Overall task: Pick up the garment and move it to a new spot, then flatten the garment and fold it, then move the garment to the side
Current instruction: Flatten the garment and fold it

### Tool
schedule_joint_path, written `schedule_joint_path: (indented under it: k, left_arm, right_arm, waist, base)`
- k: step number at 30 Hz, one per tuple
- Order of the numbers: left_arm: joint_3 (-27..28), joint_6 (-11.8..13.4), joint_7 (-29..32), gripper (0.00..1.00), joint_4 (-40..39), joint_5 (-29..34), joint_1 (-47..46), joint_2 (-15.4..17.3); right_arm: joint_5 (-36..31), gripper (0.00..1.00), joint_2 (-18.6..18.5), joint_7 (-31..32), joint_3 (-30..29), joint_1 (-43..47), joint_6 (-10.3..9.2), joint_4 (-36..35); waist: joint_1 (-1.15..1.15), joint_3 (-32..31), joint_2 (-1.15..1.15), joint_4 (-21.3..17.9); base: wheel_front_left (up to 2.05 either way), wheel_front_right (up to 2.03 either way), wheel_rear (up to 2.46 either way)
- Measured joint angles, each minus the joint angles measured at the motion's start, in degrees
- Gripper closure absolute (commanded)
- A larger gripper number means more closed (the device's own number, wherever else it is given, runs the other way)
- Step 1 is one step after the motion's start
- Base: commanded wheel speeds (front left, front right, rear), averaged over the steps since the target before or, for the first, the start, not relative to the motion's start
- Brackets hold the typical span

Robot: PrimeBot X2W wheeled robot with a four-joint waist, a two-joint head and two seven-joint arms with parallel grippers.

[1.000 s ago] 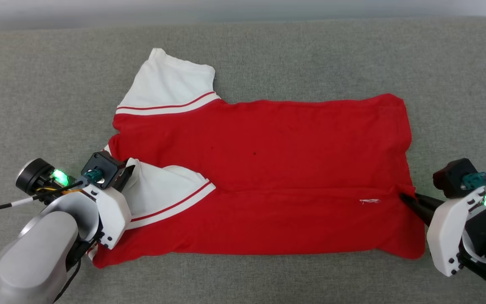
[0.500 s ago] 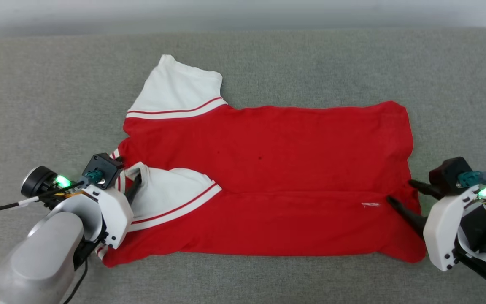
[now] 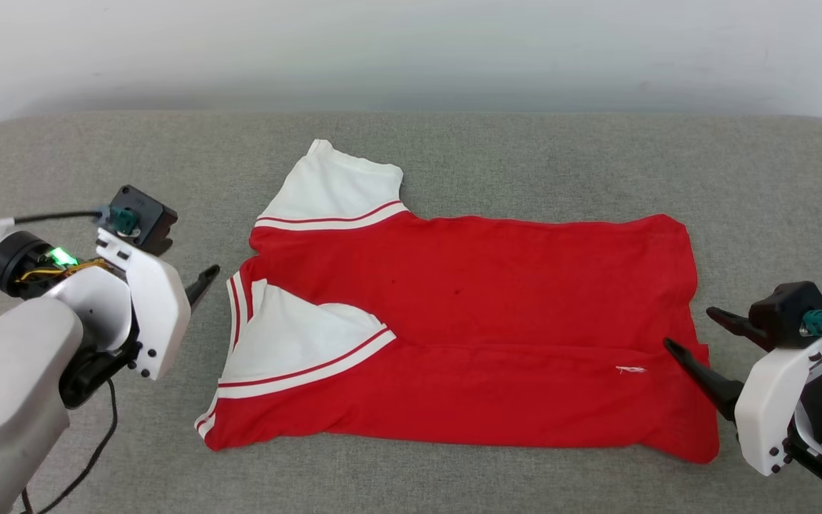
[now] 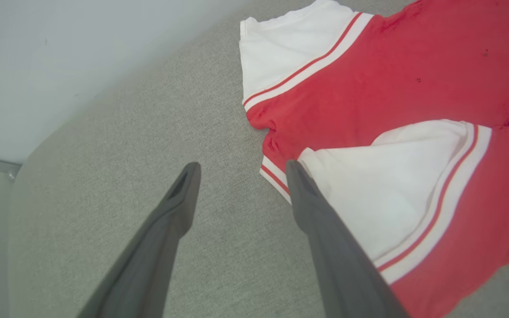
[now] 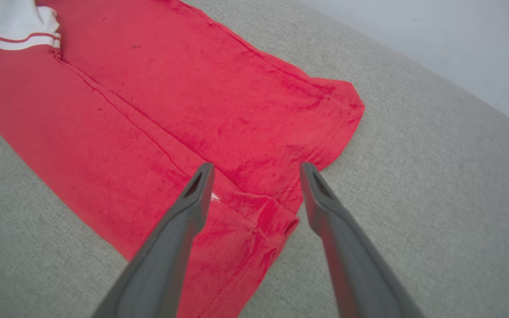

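On the grey upholstered surface (image 3: 525,143), the garment (image 3: 496,300) lies flat, its near edge folded over. The left end effector (image 4: 241,165) and right end effector (image 3: 689,327) stand spread, holding nothing. Light, limp jersey would likely sag, so pinch the hem corner and the sleeve end together.

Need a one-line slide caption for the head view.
Partly folded red jersey flat on grey cushion; left claw open beside the sleeve end, right claw open at the hem.
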Motion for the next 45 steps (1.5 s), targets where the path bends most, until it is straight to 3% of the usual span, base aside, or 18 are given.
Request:
schedule_joint_path:
  k: [8, 13, 21, 33, 34, 35, 40, 45]
  left_arm:
    - [-4.1, 0.0, 23.4, 0.00, -8.8, -13.5, -2.5, 4.8]
    - [-7.1, 0.0, 32.6, 0.00, -10.9, -17.1, -2.8, 5.8]
    - [-12.2, 0.0, 38.1, 0.00, -12.0, -18.3, -0.3, 6.6]
    - [-15.4, -0.2, 37.6, 0.00, -7.7, -18.1, 1.2, 6.6]
    - [-15.5, -0.2, 37.6, 0.64, -7.5, -18.4, 1.2, 6.6]
    - [-15.6, -0.2, 37.5, 1.00, -7.3, -18.6, 1.2, 6.6]
    - [-17.3, -0.2, 36.6, 1.00, -7.8, -20.0, 1.0, 6.7]
    - [-18.6, -0.2, 34.7, 1.00, -9.6, -20.1, 0.8, 7.6]
  right_arm:
    - [-1.5, 0.00, 1.9, 1.2, -0.9, 1.0, 0.00, -1.2]
    - [-1.8, 0.00, 2.7, 1.8, -0.4, 0.8, 0.00, -1.5]
    - [-1.8, 0.00, 3.5, 2.0, 0.9, -0.9, 0.00, -1.2]
    - [-2.0, 0.00, 4.4, 1.6, 2.9, -2.9, 0.00, -0.6]
    - [-2.0, 0.00, 4.4, 1.6, 3.0, -3.0, 0.00, -0.5]
    - [-1.9, 0.00, 4.4, 1.6, 3.1, -3.2, 0.00, -0.4]
    - [-0.8, 0.00, 2.5, 2.7, 3.5, -4.9, 0.00, -1.0]
    - [1.2, 0.00, -2.4, 8.6, 5.4, -7.8, 0.00, -3.6]
  waist:
    - [0.00, -0.9, 0.00, -0.3]
    - [0.00, -0.7, 0.00, -1.3]
    - [0.00, 0.8, 0.00, -3.5]
    - [-0.01, 3.6, 0.00, -5.9]
    - [-0.01, 3.7, 0.00, -6.0]
    - [-0.01, 3.6, 0.00, -6.0]
    - [-0.01, 2.3, 0.00, -5.8]
    - [-0.01, 0.1, 0.00, -5.1]
  base:
    - [0.00, 0.00, 0.00]
    - [0.00, 0.00, 0.00]
    - [0.00, 0.00, 0.00]
    - [0.00, 0.00, 0.00]
    - [0.00, 0.00, 0.00]
    - [0.00, 0.00, 0.00]
    - [0.00, 0.00, 0.00]
    - [0.00, 0.00, 0.00]
